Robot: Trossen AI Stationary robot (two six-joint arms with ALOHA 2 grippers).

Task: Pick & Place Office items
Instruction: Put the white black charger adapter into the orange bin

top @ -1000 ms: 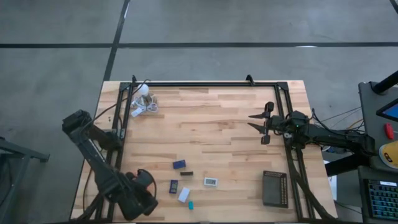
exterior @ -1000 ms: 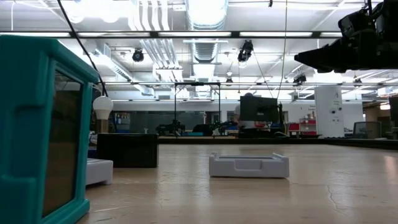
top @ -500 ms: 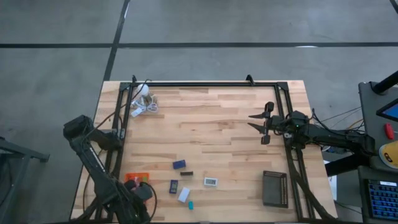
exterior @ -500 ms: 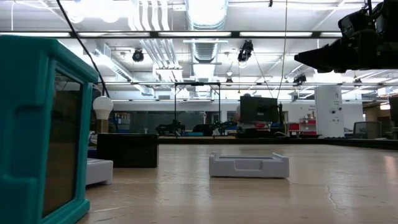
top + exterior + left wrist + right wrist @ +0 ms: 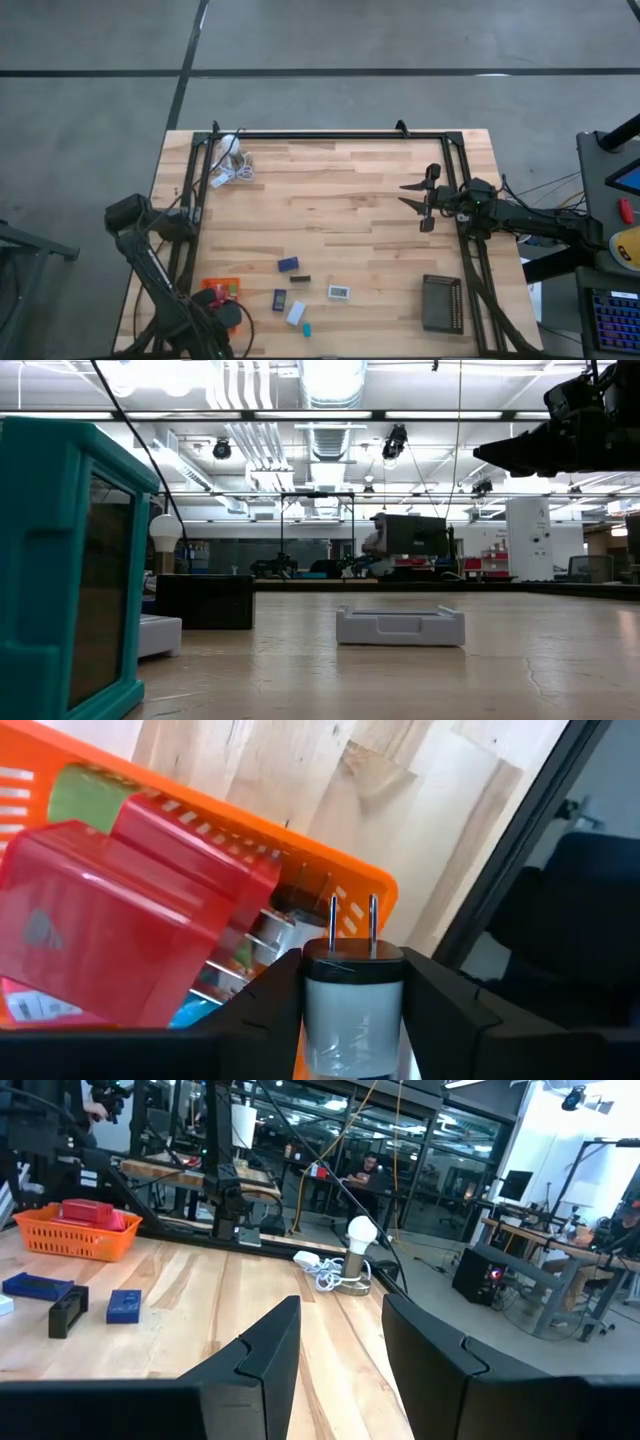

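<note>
My left gripper [image 5: 216, 304] hangs over the orange tray [image 5: 221, 287] at the table's near left and is shut on a white charger plug [image 5: 351, 1005]. The tray holds a red box [image 5: 120, 930] and a green piece [image 5: 85, 800]. Loose office items lie to its right: a navy block [image 5: 288, 264], a black piece [image 5: 300, 279], a second navy piece [image 5: 279, 299], a white piece [image 5: 296, 314], a teal piece [image 5: 307, 328] and a white device [image 5: 339, 292]. My right gripper [image 5: 418, 199] waits open at the right rail. My left gripper pinches the charger plug's white body [image 5: 350, 1025] between its two fingers, one on each side. The fingers come from above, pointing down. The plug's black face and two metal prongs [image 5: 352, 920] stick out past the fingertips toward the tray. It is lifted clear.
A black ribbed tray [image 5: 441, 302] lies at the near right. A white bulb with coiled cord [image 5: 232, 160] sits at the far left corner. A dark rail frame [image 5: 330, 134] runs around the tabletop. In the low view the teal piece [image 5: 60, 560] stands close by.
My left gripper, still holding the plug, has moved down and toward the table's near left corner, rolling at the wrist. The orange tray, covered by the arm a second ago, now shows beside it.
</note>
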